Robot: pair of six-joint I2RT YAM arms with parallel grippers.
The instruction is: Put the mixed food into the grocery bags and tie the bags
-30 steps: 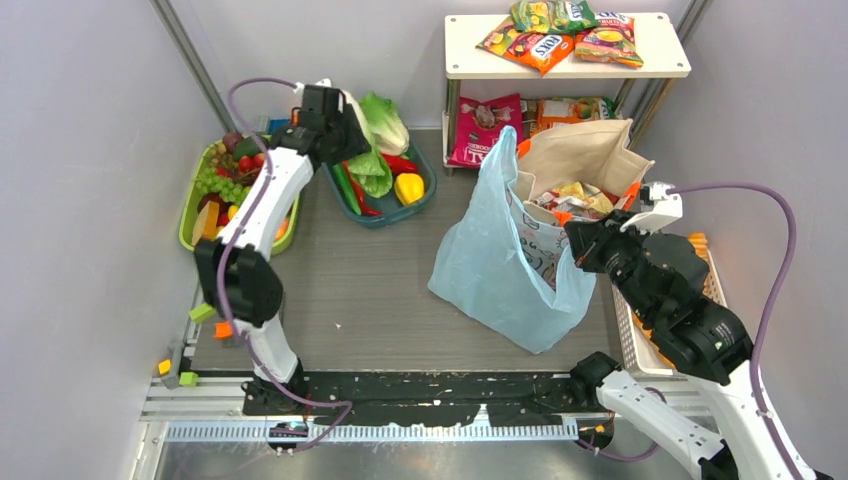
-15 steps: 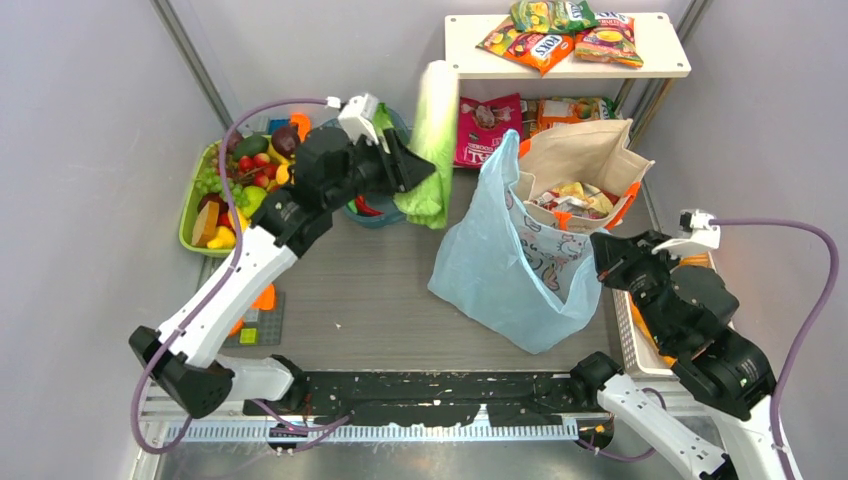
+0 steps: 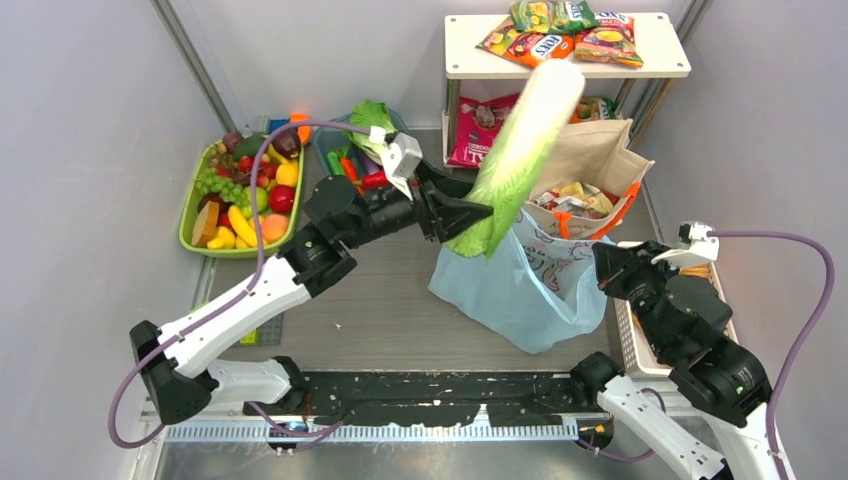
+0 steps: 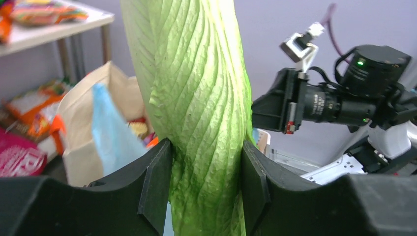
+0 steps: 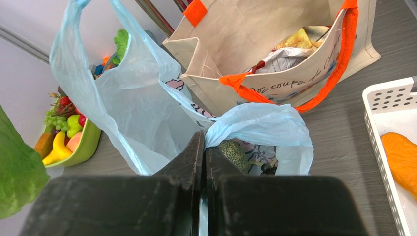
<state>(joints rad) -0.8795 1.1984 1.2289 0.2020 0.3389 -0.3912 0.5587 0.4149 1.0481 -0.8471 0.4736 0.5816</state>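
Observation:
A long pale-green cabbage hangs tilted in the air over the mouth of the light-blue plastic bag. My left gripper is shut on its lower end, and in the left wrist view both fingers press the cabbage at my left gripper. My right gripper is shut on the blue bag's near rim, pinched at my right gripper. A round green melon lies inside that bag. Behind it stands the beige tote with orange handles, holding snack packets.
A white shelf at the back carries more snack packets, with others beneath it. A green tray of toy fruit and a teal tray of vegetables sit at the left. A white mesh basket stands at the right.
My left arm has swung from the trays to the right and up, carrying the cabbage over the blue bag. My right gripper has stayed shut on the bag's rim, shifting slightly right.

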